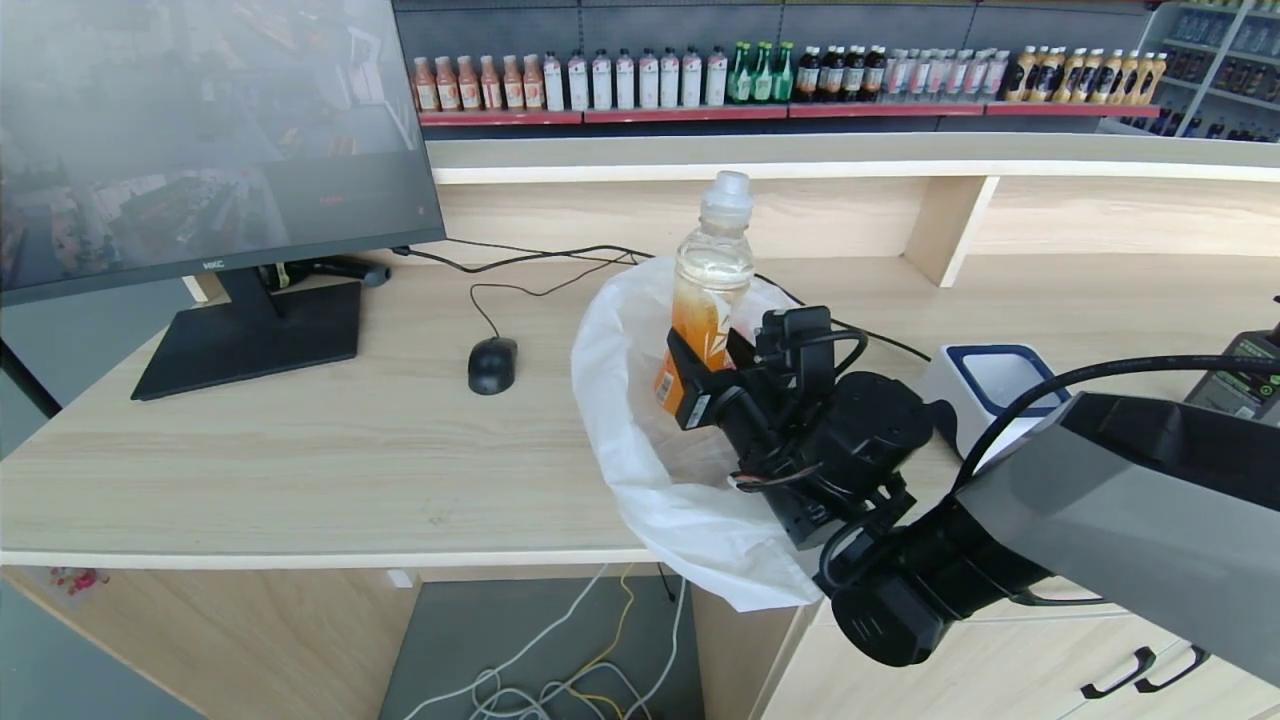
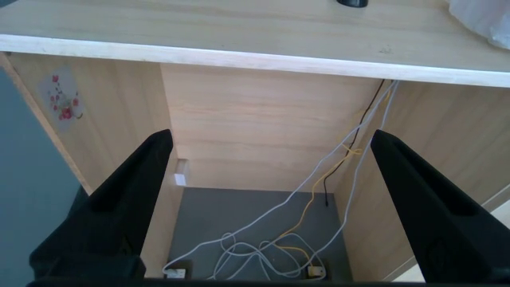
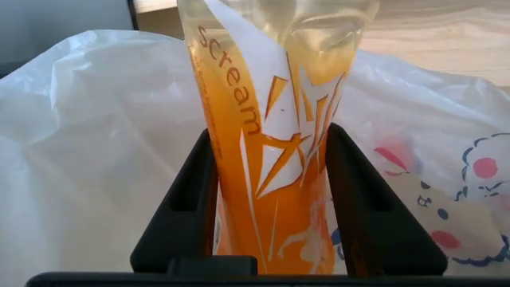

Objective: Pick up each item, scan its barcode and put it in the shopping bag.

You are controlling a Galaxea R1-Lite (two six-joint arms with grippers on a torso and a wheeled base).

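A clear drink bottle (image 1: 708, 292) with an orange label and a white cap stands upright over the open mouth of the white shopping bag (image 1: 640, 440) on the counter. My right gripper (image 1: 712, 372) is opening around the bottle's lower half, seen close up as the bottle (image 3: 275, 151) between the two black fingers (image 3: 185, 199), with the bag (image 3: 88, 151) behind. The scanner (image 1: 990, 392), a white box with a blue-rimmed window, sits to the right of the bag. My left gripper (image 2: 271, 207) hangs open below the counter's front edge, facing the cable space under the desk.
A monitor (image 1: 200, 150) on a black stand occupies the counter's left, with a black mouse (image 1: 492, 365) beside the bag. A payment terminal (image 1: 1240, 375) sits at the far right. Cables (image 2: 279, 239) lie under the counter. Shelves of bottles line the back wall.
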